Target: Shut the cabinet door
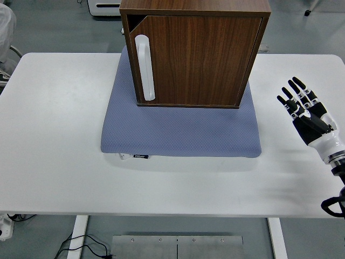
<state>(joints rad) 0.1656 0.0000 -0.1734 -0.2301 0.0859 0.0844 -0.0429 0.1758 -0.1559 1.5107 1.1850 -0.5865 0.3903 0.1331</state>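
My right hand (pixel 305 110) hovers over the white table (pixel 54 140) near its right edge, fingers spread and straight, gripping nothing, well apart from the work. To the left of it lies the blue-grey fabric mat (pixel 178 135), I'd guess there to stop the box sliding when pushed. On the mat stands the dark walnut wooden cabinet (pixel 197 54); its door (pixel 197 59), with a long white handle (pixel 144 67) at the left, looks nearly shut, a sliver of gap showing at the top-left corner.
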